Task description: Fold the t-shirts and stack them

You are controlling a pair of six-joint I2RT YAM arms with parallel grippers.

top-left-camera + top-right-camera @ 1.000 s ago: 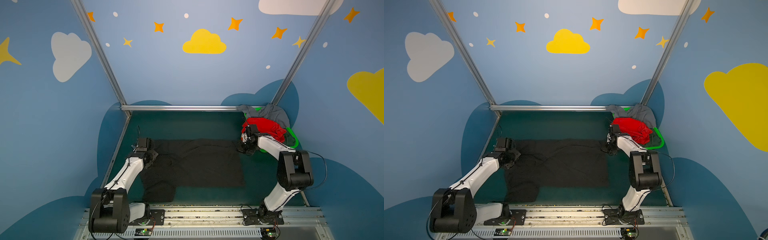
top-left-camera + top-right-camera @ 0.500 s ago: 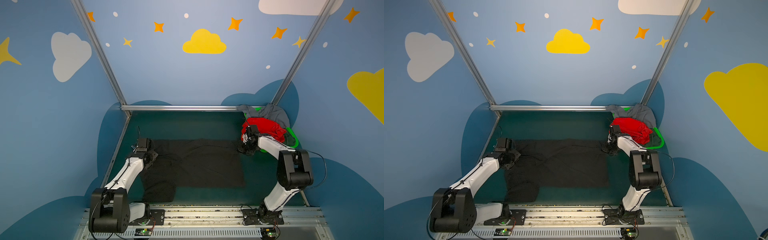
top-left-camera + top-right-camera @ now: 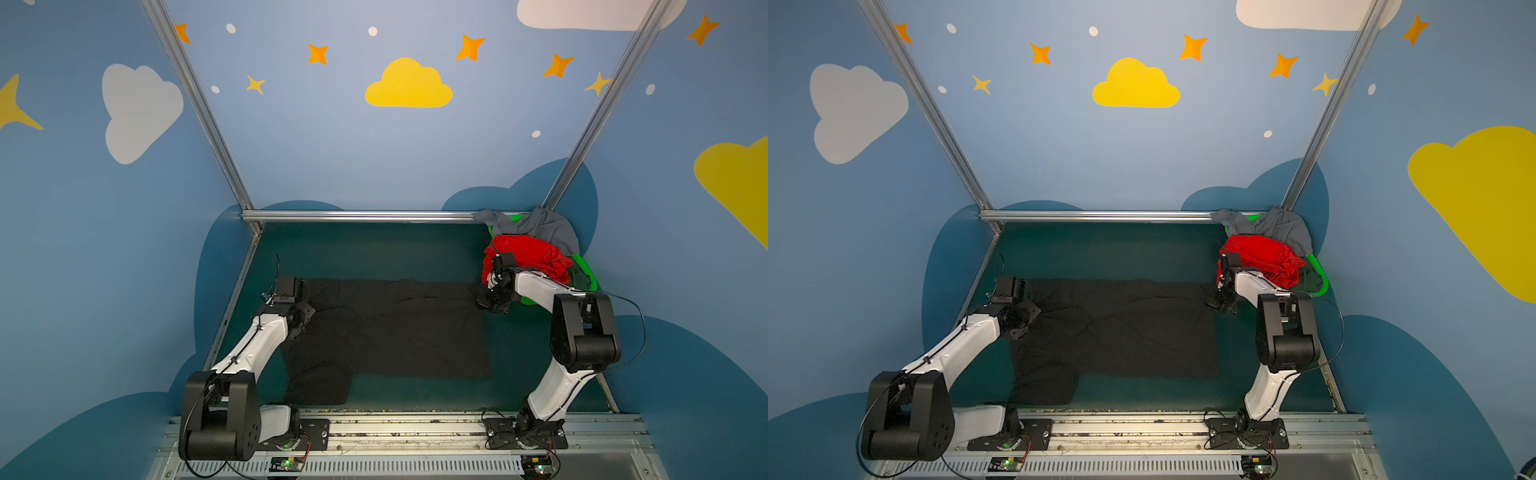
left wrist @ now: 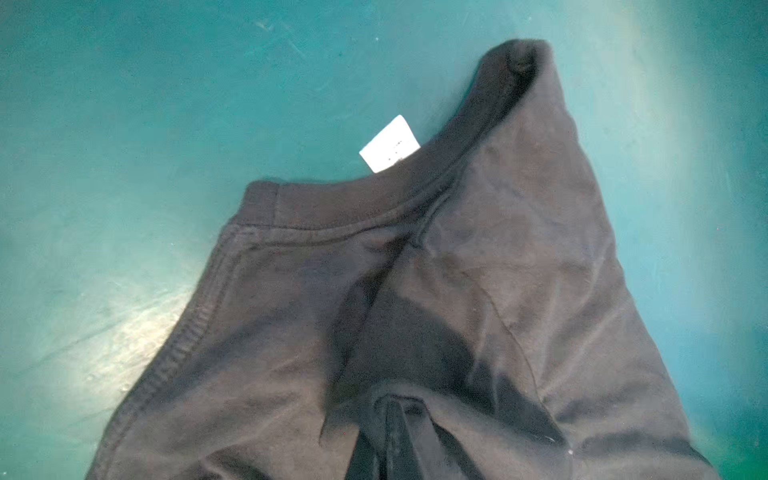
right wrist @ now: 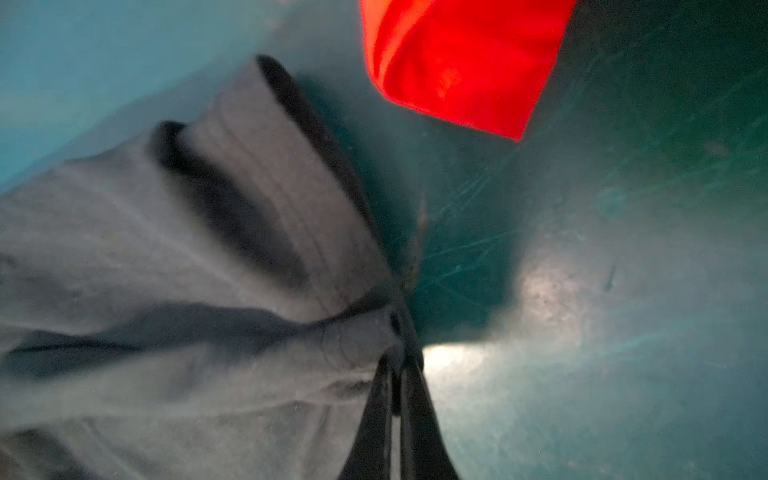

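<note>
We hold one black t-shirt (image 3: 395, 328) spread on the surface (image 3: 374, 253), left gripper (image 4: 390, 419) pinching near its collar, right gripper (image 5: 399, 357) pinching the opposite edge, red t-shirt (image 3: 528, 253), grey t-shirt (image 3: 544, 226) in basket (image 3: 587, 272).

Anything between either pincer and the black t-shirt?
Nothing visible. The left pincer is shut on the black t-shirt near its collar, the right pincer on its opposite edge. The red t-shirt nearby is not in between.
</note>
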